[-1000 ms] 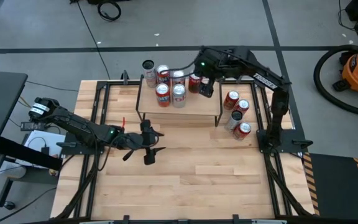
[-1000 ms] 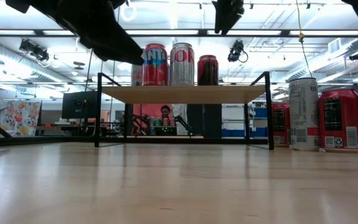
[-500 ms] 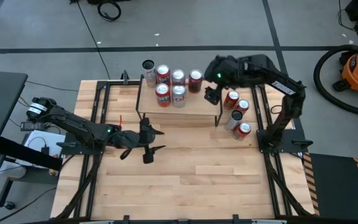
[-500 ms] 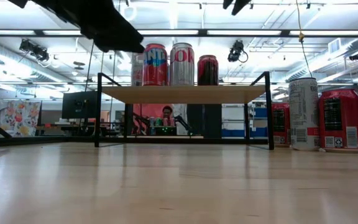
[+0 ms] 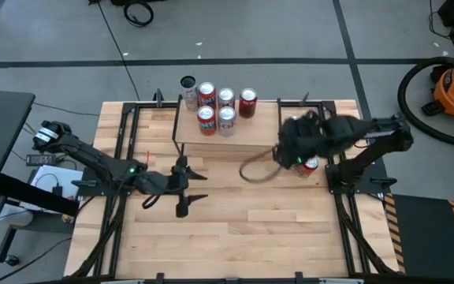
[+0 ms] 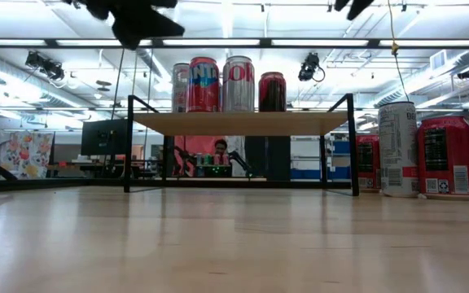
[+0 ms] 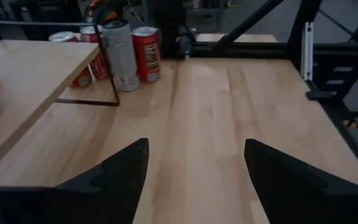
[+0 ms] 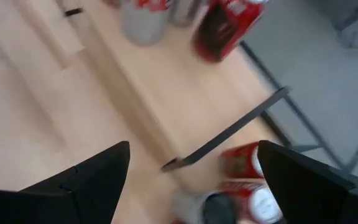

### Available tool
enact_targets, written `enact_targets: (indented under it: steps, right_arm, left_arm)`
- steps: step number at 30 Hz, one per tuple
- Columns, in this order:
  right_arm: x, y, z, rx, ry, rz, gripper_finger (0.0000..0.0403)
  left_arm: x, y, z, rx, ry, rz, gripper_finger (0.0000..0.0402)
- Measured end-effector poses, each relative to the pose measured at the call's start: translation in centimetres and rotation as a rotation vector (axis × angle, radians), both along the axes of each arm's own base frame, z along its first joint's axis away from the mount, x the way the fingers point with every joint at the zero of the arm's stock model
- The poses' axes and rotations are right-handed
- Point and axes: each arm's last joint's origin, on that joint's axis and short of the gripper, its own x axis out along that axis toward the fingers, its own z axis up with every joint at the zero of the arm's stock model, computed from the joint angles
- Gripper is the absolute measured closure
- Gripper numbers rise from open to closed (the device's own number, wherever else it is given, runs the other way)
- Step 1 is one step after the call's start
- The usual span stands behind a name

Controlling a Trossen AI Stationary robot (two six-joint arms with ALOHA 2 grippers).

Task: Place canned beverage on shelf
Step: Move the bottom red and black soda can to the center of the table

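The shelf [image 5: 225,140] is a light-wood board on thin black legs and carries several cans [image 5: 225,106] at its far end; the low view shows them upright [image 6: 226,84]. Loose cans stand on the table right of it: a silver one [image 6: 397,148] and red ones [image 6: 446,156]. In the high view my right arm hides all but one red can [image 5: 310,165]. My right gripper [image 5: 293,148] hangs open above these cans [image 8: 253,163], touching nothing. My left gripper [image 5: 189,188] is open over the table, near the shelf's front left, and holds nothing [image 7: 196,146].
A black frame [image 5: 345,173] borders the tabletop on all sides. A loop of cable [image 5: 254,170] hangs from my right arm just in front of the shelf's right leg. Bare wooden tabletop [image 5: 251,229] spreads across the near half.
My right gripper has swung from above the shelf's far right end toward the table's right and near edges, rolling its wrist, and now hangs over the loose cans. My left gripper has risen a little and drifted toward the near edge. No can has moved.
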Motion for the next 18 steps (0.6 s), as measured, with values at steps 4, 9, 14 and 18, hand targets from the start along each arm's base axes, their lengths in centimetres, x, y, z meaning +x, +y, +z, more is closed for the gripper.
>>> enact_targets:
  steps: [4,9,14,18]
  right_arm:
    - [-0.6,2.4,-1.7,0.059,-0.022,-0.003,0.0039]
    - [-0.2,4.9,-3.3,0.113,0.010,-0.010,0.0039]
    - [-0.1,7.0,-4.3,0.121,0.047,0.006,0.0039]
    - [-0.8,8.4,-5.2,0.110,0.030,0.009,0.0039]
  left_arm:
    - [0.1,-1.4,1.6,0.006,-0.024,-0.020,0.0133]
    - [-0.3,-2.9,3.0,0.020,-0.058,-0.054,0.0152]
    - [-0.6,-3.5,2.7,0.032,-0.041,-0.080,0.0164]
    - [-0.7,-3.5,2.6,0.043,-0.026,-0.084,0.0168]
